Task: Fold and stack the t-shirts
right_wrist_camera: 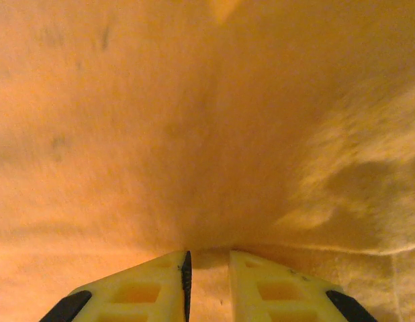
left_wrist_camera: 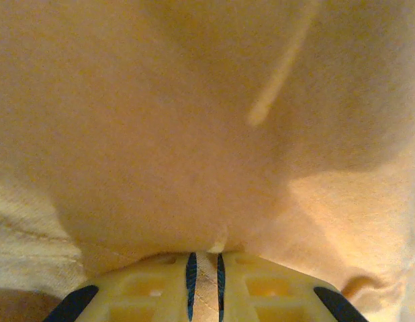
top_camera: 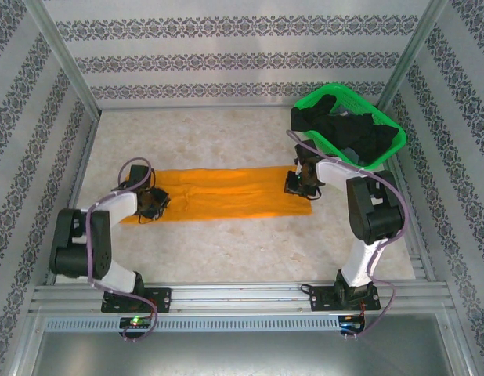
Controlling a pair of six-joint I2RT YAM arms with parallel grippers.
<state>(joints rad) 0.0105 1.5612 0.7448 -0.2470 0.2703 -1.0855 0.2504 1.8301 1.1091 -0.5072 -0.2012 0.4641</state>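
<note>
Nearest, the left end effector [top_camera: 153, 202] is over the left end of the mustard-orange t-shirt [top_camera: 226, 192], its fingers [left_wrist_camera: 160, 285] partly open with no cloth pinched between. That shirt lies as a long strip across the middle of the table [top_camera: 226, 251]. At its right end the right end effector [top_camera: 298, 184] is also over the cloth. Farther back right, black t-shirts [top_camera: 352, 133] lie heaped in a green basket [top_camera: 344, 92].

Orange t-shirt [top_camera: 226, 194] spread flat, black t-shirts [top_camera: 359, 133] heaped in basket [top_camera: 314, 95]
</note>
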